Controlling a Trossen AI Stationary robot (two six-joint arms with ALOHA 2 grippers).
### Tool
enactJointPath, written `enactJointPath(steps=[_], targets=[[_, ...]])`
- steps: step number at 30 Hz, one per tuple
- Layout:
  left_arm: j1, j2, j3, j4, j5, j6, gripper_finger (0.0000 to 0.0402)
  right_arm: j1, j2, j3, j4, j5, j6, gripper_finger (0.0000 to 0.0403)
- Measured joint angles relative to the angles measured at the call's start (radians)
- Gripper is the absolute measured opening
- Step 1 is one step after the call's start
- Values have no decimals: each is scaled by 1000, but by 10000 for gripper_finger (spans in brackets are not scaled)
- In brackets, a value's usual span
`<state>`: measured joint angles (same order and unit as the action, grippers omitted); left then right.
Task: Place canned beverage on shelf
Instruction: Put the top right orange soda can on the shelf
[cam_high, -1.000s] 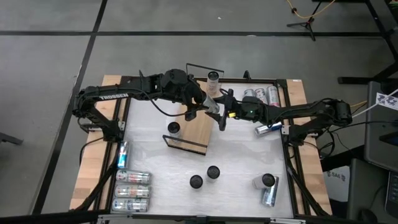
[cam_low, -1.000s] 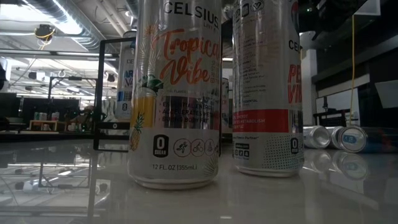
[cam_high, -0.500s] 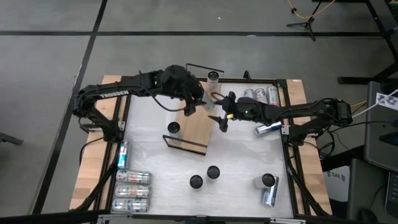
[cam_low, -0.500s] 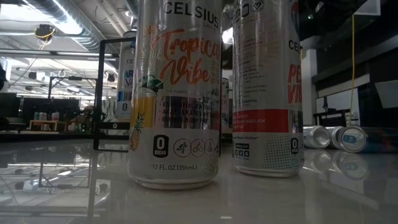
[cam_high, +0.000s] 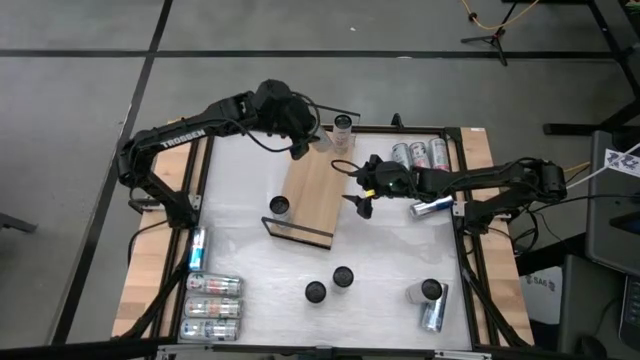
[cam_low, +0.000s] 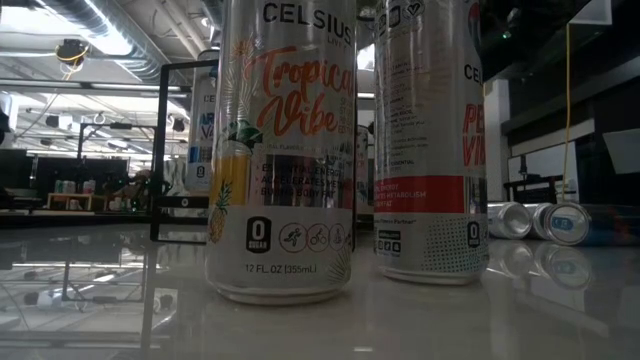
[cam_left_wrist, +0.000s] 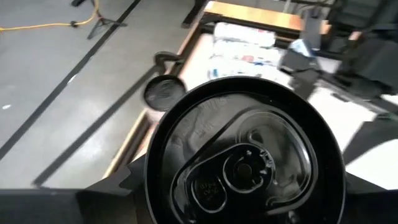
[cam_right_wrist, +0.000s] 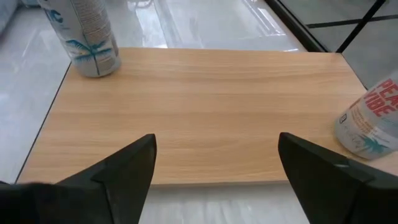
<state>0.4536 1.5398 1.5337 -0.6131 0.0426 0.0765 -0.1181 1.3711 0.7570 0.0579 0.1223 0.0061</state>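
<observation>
Two robot arms over a wooden shelf (cam_high: 312, 195) lying on the white table.
Left gripper (cam_high: 300, 137) clamps a can (cam_left_wrist: 245, 158) above the shelf's far end; right gripper (cam_right_wrist: 214, 165), fingers spread and empty, faces the shelf's long edge.

We see a white table (cam_high: 250, 270) carrying the light-wood shelf (cam_high: 315, 195), laid slantwise. On the shelf stand two cans: one (cam_high: 280, 206) near its lower rail, one (cam_high: 343, 124) at the far end. Loose cans (cam_high: 212, 305) lie along the table's left edge.
</observation>
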Motion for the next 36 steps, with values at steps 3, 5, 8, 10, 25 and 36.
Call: enactJointPath(steps=[3,5,8,10,25,36], targets=[[28,0,0,-8,3,13,244,0,1,0,-2,0,0,333],[47,0,0,-8,8,23,244,0,1,0,-2,0,0,333],[75,0,0,-7,1,60,244,0,1,0,-2,0,0,333],[94,0,0,-7,1,70,244,0,1,0,-2,-1,0,333],[202,175,1,1,90,138,244,0,1,-1,-7,-2,0,333],[228,273,1,53,148,146,244,0,1,-1,-7,-3,0,333]])
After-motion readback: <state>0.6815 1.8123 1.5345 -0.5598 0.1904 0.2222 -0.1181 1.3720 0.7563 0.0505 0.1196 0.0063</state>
